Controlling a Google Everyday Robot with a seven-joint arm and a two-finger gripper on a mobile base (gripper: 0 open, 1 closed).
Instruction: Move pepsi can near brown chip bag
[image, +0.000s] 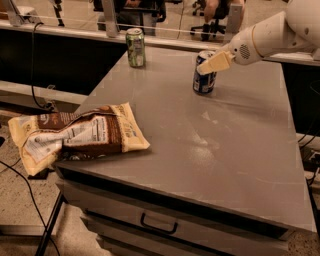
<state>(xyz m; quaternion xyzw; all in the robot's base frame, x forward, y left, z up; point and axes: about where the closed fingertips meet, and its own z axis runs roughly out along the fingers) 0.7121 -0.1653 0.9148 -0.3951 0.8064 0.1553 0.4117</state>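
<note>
At the pepsi can, well apart from the chip bag.

My gripper (214, 62) sits against the upper part of the pepsi can (204, 81), which stands upright toward the back right of the grey table (240, 150). Whether I have clamped it or merely rest alongside, I cannot tell. The brown chip bag (75, 135) lies at the front left corner, overhanging the edge. I judge a firm, level hold comes first, then a low carry, keeping away from the green-and-white can (135, 47).

One table (240, 160), tallied
Two cans (blue can (204, 83), green can (135, 47)), one chip bag (75, 137), one gripper (209, 65) at the blue can.
</note>
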